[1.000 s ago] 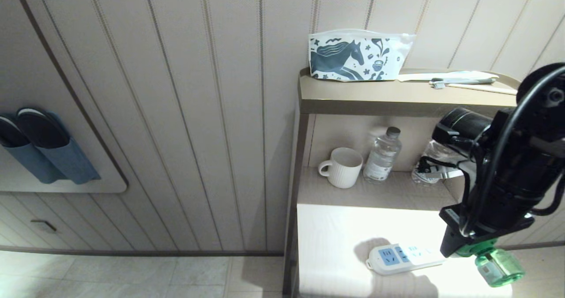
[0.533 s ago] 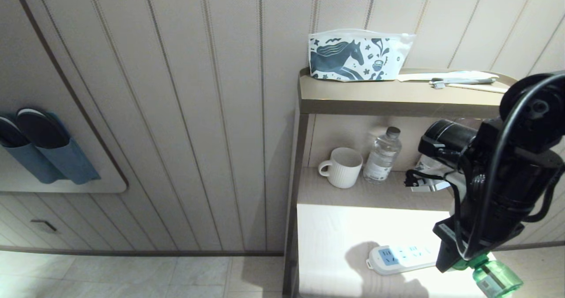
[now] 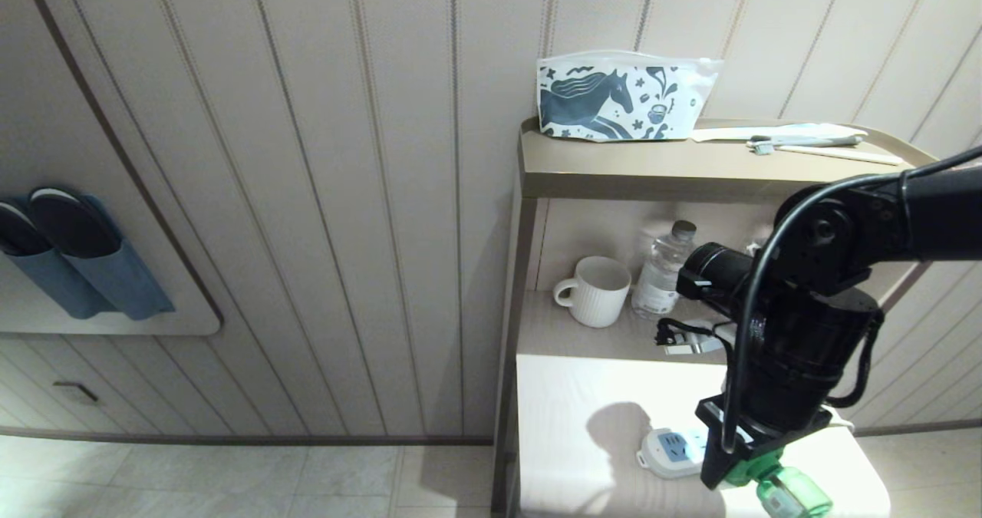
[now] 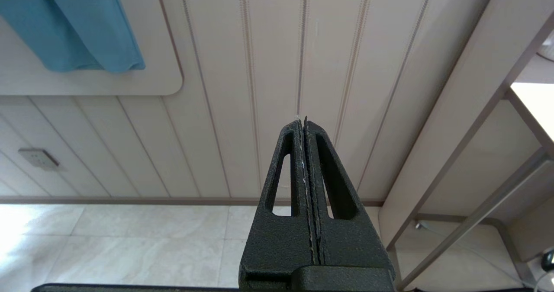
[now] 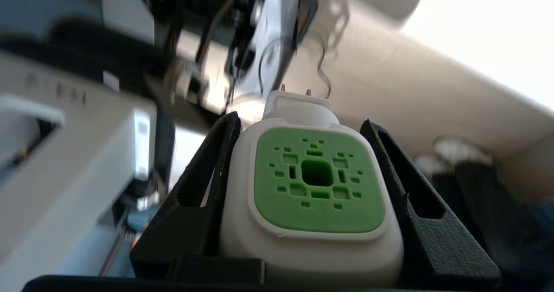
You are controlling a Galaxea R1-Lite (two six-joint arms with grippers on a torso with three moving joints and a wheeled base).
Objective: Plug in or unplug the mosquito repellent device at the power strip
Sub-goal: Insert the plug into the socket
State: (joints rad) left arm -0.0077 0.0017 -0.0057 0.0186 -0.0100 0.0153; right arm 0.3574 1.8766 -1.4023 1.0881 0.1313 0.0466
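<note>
One second on, the right gripper (image 3: 740,468) has swung leftward across the head view and sunk lower, so that it now hangs over the near end of the power strip (image 3: 669,452), hiding most of the bar; earlier it sat off the strip's right end. Its fingers (image 5: 203,184) clamp the white head of the mosquito repellent device (image 5: 316,197) from both sides, the green vented top facing the wrist camera and the two plug prongs pointing away. In the head view the device's translucent green bottle (image 3: 794,496) sticks out below the gripper at the frame's lower edge, tilted. Whether the prongs touch the strip cannot be told.

Only the strip's left end with one light-blue socket face shows, lying on the bright white lower shelf (image 3: 583,395). Behind it, on the shelf above, stand a ribbed white mug (image 3: 594,291) and a clear water bottle (image 3: 664,272), the arm partly covering the bottle. A horse-print pouch (image 3: 621,97) sits on top.

The left gripper (image 4: 305,132) is parked facing the panelled wall, fingers pressed together.
</note>
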